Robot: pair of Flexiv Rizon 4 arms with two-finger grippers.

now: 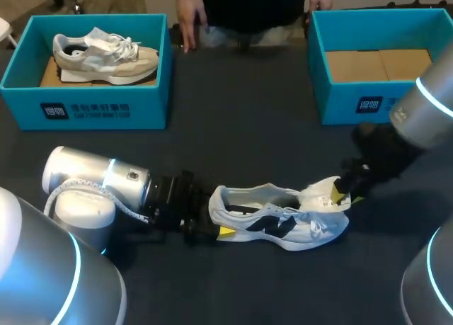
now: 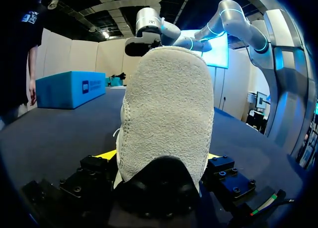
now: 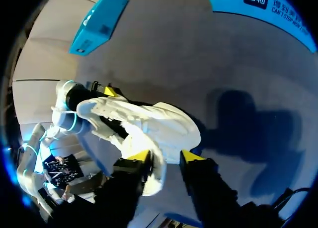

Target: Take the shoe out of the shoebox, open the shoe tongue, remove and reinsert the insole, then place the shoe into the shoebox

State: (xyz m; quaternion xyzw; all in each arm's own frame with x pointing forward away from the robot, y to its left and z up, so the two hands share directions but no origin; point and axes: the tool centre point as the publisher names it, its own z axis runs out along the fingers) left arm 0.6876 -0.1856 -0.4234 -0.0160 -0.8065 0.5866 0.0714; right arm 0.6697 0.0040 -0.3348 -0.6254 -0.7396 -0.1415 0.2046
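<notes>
Head view: dark table (image 1: 248,127); left jaws clamp shoe (image 1: 283,222) heel, right jaws' grip unclear.

— Place type?
— Robot lab, test bench.
— Evidence?
— Big grey robots: left arm (image 1: 95,180) and right arm (image 1: 428,105) flank one dark table (image 1: 241,98); two matching teal shoeboxes (image 1: 85,111) (image 1: 354,105) staged on it.

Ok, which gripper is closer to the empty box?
Right. The right gripper is at the tongue of the shoe, just in front of the empty box. The left gripper holds the heel, at the end farther from it.
</notes>
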